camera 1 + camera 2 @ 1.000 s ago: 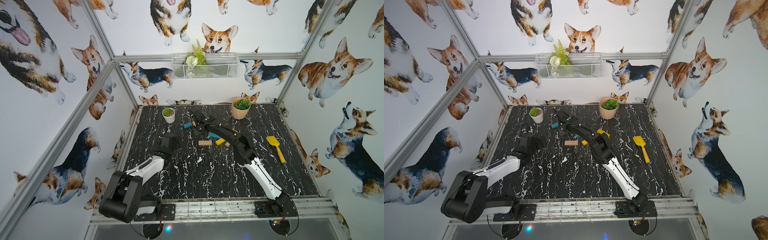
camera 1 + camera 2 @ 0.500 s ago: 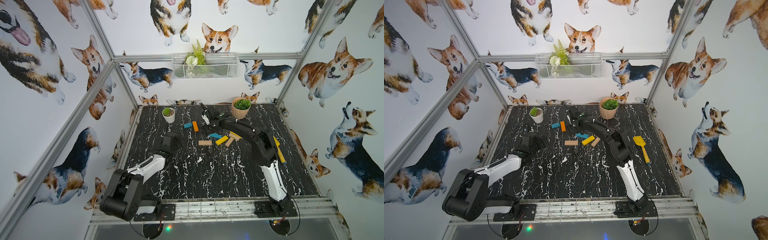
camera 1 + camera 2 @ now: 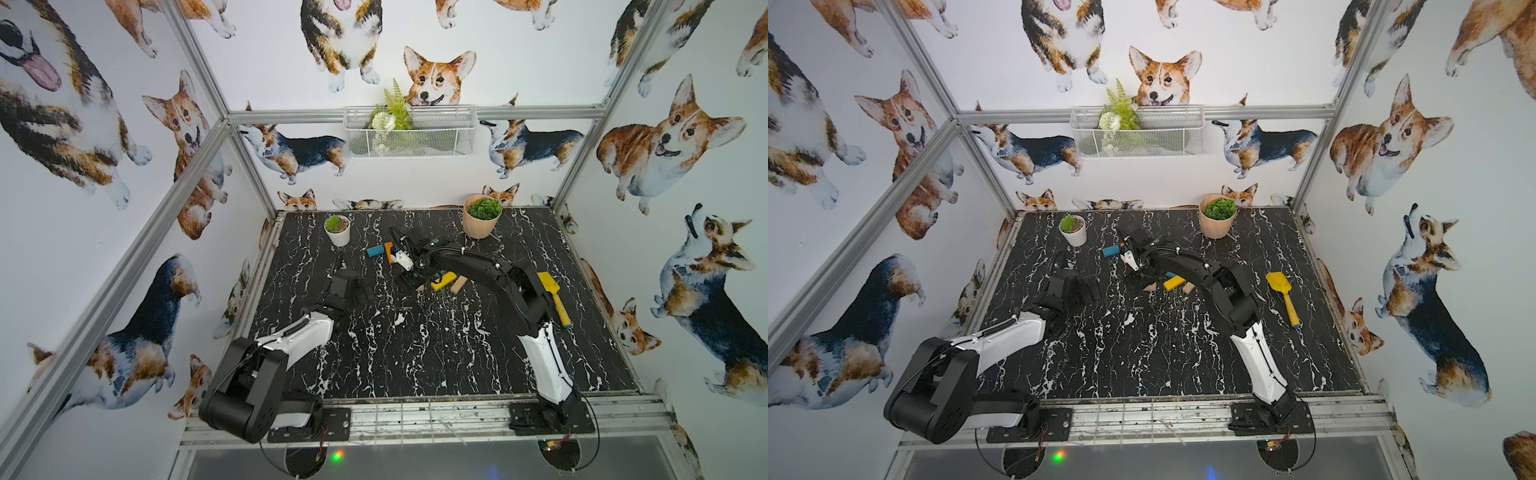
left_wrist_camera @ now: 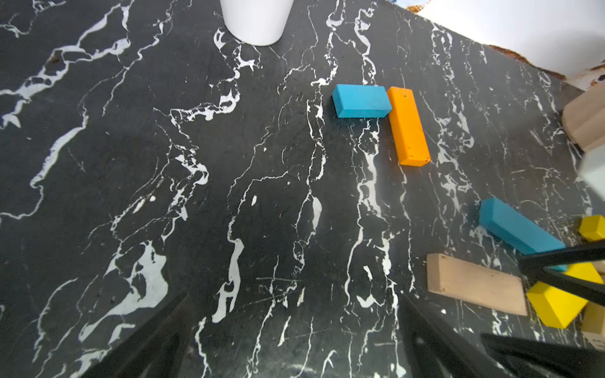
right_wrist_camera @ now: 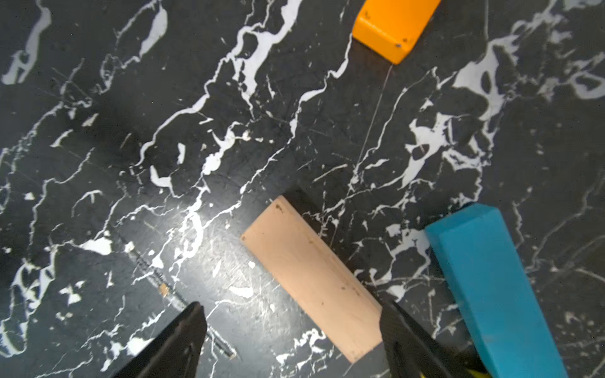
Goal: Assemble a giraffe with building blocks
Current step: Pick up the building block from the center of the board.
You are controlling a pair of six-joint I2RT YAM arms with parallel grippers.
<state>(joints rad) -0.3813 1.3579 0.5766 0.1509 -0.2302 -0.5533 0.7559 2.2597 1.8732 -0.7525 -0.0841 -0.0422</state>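
Note:
A teal block (image 3: 375, 251) and an orange block (image 3: 390, 252) lie touching in an L at the back of the table, also clear in the left wrist view as teal block (image 4: 361, 100) and orange block (image 4: 408, 126). Nearer lie a second teal block (image 5: 491, 288), a tan block (image 5: 311, 278), a yellow block (image 3: 444, 281) and another tan block (image 3: 459, 285). My right gripper (image 5: 291, 330) is open low over the flat tan block, whose near end lies between the fingers, ungripped. My left gripper (image 4: 294, 327) is open and empty over bare table, left of the blocks.
A white plant pot (image 3: 337, 235) stands at the back left and a tan pot (image 3: 480, 220) at the back right. A yellow shovel (image 3: 552, 297) lies right of the right arm. A wire basket (image 3: 409, 137) hangs on the back wall.
My right gripper has left the orange block beside the teal one, drawn back toward the front over the tan block, and its jaws have widened. The left arm has moved slightly to the right.

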